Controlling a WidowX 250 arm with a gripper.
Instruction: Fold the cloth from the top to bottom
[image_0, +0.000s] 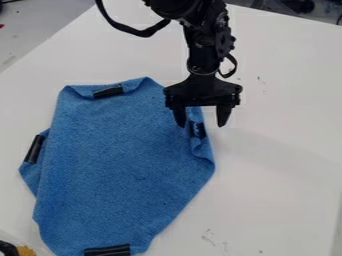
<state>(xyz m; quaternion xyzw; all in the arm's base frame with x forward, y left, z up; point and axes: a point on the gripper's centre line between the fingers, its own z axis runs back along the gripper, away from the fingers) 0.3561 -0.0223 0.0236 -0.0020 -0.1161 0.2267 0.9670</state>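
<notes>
We see blue cloth (120, 160) on white table (280, 175), its bottom cut off by view's edge. Gripper (201, 125) hangs over cloth's right edge, fingers wide apart; we cannot tell if they touch. Dark object (8, 248), lower left, cropped beyond our naming.

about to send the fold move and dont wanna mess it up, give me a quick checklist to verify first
1. Gripper open: ok, its fingers stand apart.
2. Gripper at the top black strip of the blue cloth: not ok, it hangs by the right edge, near the right black strip.
3. Fingertips low enough to grip: cannot tell from this angle.
4. Cloth flat all round: not ok, the right edge is curled and a flap sticks out on the left.
5. Top end away from the bottom end, ready to fold: ok.
</notes>
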